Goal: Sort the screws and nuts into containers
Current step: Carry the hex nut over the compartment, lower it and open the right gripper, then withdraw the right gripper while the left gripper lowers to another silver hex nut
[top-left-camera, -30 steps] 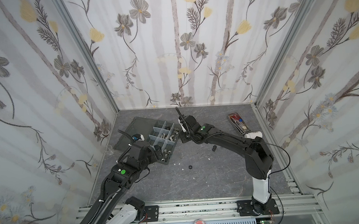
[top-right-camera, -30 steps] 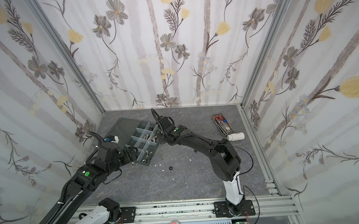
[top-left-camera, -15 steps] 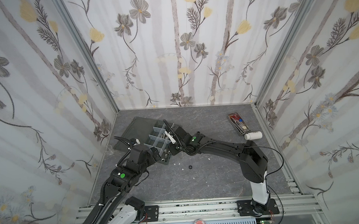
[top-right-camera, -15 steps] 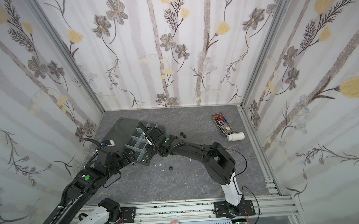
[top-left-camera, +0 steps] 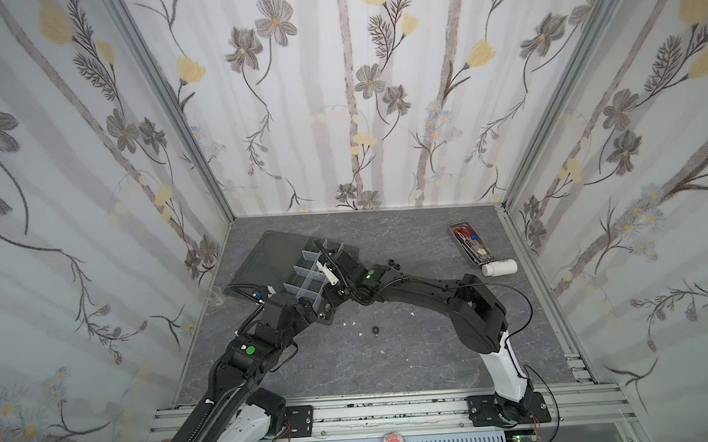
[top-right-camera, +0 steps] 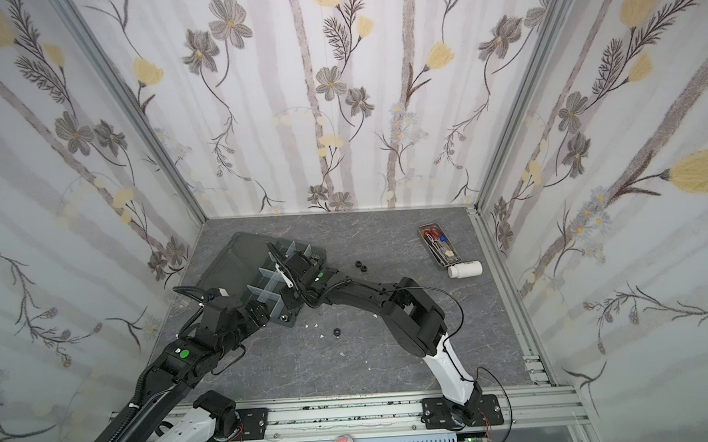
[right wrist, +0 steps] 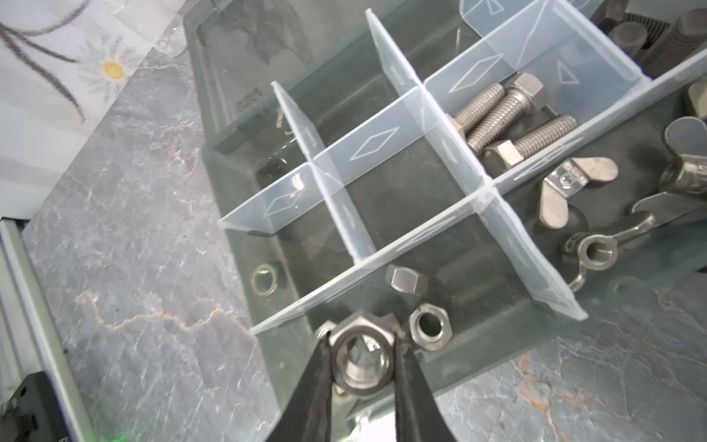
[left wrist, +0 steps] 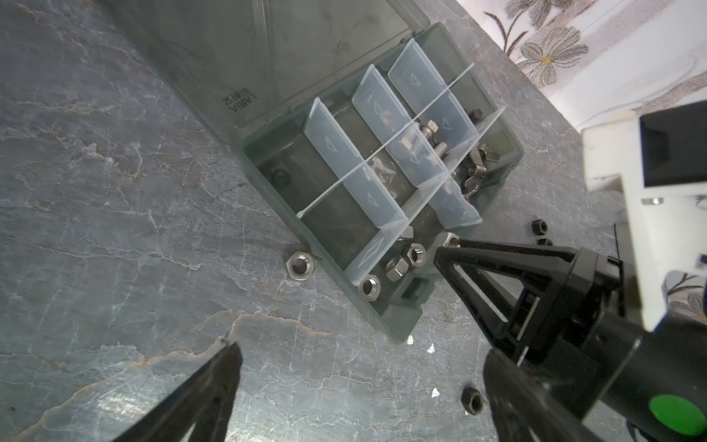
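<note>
Presently your right jaws pinch a silver nut (right wrist: 361,359) over the compartment (right wrist: 478,291) of like nuts, evidently for release; left jaws stand wide near a stray nut (left wrist: 300,264) on the worktop (left wrist: 114,229).

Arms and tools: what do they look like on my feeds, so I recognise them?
The left arm and right arm are black with white base links, a round green dot near each wrist and black cables looping alongside. The left tool and right tool have slim black triangular fingers tapering to points.
</note>
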Robot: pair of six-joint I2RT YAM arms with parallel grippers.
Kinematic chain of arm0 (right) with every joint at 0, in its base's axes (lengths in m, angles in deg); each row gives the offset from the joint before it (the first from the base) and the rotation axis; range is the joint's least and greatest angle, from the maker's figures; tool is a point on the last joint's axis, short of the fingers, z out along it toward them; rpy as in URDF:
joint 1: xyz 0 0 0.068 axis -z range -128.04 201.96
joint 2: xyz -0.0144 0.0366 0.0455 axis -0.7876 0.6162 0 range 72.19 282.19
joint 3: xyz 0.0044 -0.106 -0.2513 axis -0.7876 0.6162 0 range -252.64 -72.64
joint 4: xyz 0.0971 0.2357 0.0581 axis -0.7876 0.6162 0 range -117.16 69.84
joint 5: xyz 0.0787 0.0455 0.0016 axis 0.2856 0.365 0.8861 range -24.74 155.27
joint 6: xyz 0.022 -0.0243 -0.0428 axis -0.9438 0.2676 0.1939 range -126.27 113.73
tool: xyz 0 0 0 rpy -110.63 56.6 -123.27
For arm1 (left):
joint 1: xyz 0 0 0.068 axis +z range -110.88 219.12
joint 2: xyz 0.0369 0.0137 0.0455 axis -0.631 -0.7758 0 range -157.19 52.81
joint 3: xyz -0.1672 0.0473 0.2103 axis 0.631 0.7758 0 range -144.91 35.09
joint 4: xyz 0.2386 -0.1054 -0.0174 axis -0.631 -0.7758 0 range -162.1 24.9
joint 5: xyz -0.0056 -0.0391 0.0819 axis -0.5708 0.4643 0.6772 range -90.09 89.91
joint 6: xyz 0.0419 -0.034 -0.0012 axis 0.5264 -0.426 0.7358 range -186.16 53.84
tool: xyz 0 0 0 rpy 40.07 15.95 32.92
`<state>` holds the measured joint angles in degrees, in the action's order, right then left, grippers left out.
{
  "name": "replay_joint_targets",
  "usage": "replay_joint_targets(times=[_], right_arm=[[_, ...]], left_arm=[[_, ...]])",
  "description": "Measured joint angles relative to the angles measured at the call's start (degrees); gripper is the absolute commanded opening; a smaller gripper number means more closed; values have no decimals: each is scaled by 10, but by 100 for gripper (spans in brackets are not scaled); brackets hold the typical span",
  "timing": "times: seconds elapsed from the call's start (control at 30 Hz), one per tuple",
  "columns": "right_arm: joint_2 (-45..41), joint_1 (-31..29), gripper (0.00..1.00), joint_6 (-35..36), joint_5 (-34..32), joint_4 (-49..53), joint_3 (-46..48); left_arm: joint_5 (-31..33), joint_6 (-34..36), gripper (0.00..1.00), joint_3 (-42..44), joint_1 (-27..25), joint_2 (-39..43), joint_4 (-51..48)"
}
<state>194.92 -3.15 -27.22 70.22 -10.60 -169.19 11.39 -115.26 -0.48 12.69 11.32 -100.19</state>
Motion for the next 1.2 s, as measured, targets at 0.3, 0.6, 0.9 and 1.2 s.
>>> replay_joint_targets(times=[0.3, 0.6, 0.9, 1.2], right_arm=[[21, 11, 24, -2, 14, 0, -16], [27, 16, 32, -5, 22, 0, -22], [21, 20, 47, -4, 22, 0, -18], [-50, 35, 47, 1, 21, -8, 38]], left_arm=[[0, -26, 95, 30, 9, 7, 22], [5, -53, 89, 69, 19, 35, 32], [5, -66, 76, 101, 34, 21, 54], [-1, -62, 50, 127, 54, -42, 102]])
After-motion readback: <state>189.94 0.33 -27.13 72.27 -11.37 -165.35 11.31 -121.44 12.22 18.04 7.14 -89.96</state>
